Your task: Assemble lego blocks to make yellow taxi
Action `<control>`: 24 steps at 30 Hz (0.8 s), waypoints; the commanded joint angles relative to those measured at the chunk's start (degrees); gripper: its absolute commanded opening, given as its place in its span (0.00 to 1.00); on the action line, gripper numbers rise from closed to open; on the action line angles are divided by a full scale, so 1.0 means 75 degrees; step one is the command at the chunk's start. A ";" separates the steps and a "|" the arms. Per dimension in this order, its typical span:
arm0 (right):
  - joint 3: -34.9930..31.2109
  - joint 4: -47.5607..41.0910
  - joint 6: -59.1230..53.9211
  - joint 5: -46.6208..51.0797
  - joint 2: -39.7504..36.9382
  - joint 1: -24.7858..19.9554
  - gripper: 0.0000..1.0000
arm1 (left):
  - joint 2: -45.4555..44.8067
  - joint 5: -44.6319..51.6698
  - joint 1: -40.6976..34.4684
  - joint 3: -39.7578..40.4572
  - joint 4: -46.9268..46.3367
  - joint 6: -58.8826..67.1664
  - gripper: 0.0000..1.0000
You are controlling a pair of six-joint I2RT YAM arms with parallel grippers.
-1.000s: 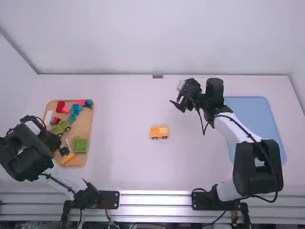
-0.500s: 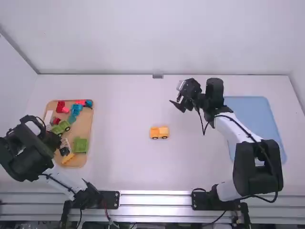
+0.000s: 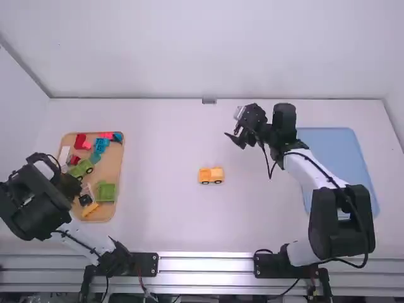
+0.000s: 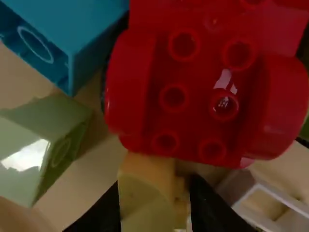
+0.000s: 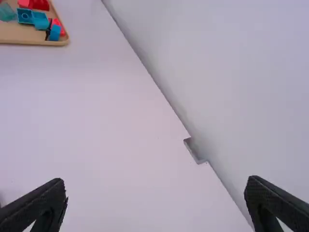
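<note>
Vehicle body (image 3: pixel 211 175), yellow, at mid-table; left gripper (image 3: pixel 66 184) at tan tray (image 3: pixel 113 163), right gripper (image 3: pixel 237 137) open.

Body sits wheels down on white table (image 3: pixel 158 189), apart from the tray and both grippers. Left gripper is low over the tray's left side. In left wrist view a small yellow block (image 4: pixel 147 188) lies between its fingers; view is dim and close, but they appear closed on it. Just beside the block: a red socketed piece (image 4: pixel 193 96). Also close around: blue block (image 4: pixel 77 34), pale green block (image 4: pixel 41 140), whitish piece (image 4: pixel 265 200).

Right gripper is above the table, beyond and slightly right of the yellow body; fingers wide apart, nothing between them.

Tray, at table left, by high view: red block (image 3: pixel 79 141) and teal blocks (image 3: pixel 101 144) toward the far end; green vehicle (image 3: pixel 84 166) about midway; green block (image 3: pixel 106 191) nearer, on the right; orange-yellow piece (image 3: pixel 90 210) at the near end. Blue panel (image 3: pixel 334 158) lies flat at table right, partly behind the right arm.
</note>
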 commanded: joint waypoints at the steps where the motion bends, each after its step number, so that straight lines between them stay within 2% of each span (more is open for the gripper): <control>1: 0.0000 -0.0003 0.0050 -0.0082 -0.0128 -0.0006 0.98 | 0.0143 0.0085 -0.0006 -0.0195 -0.0146 -0.0055 0.35; 7: 0.0000 0.0000 0.0047 -0.0082 -0.0128 -0.0006 0.98 | 0.0143 0.0067 -0.0032 -0.0195 -0.0160 -0.0189 0.33; 12: 0.0000 0.0003 0.0047 -0.0082 -0.0128 -0.0006 0.98 | 0.0143 0.0087 -0.0032 -0.0195 -0.0149 -0.0172 0.27; 19: 0.0000 -0.0026 0.0047 -0.0079 -0.0128 -0.0006 0.98 | 0.0143 0.0087 -0.0012 -0.0195 -0.0201 -0.0256 0.33; 24: 0.0000 -0.0026 0.0047 -0.0082 -0.0128 -0.0006 0.98 | 0.0143 0.0073 -0.0038 -0.0195 -0.0195 -0.0364 0.28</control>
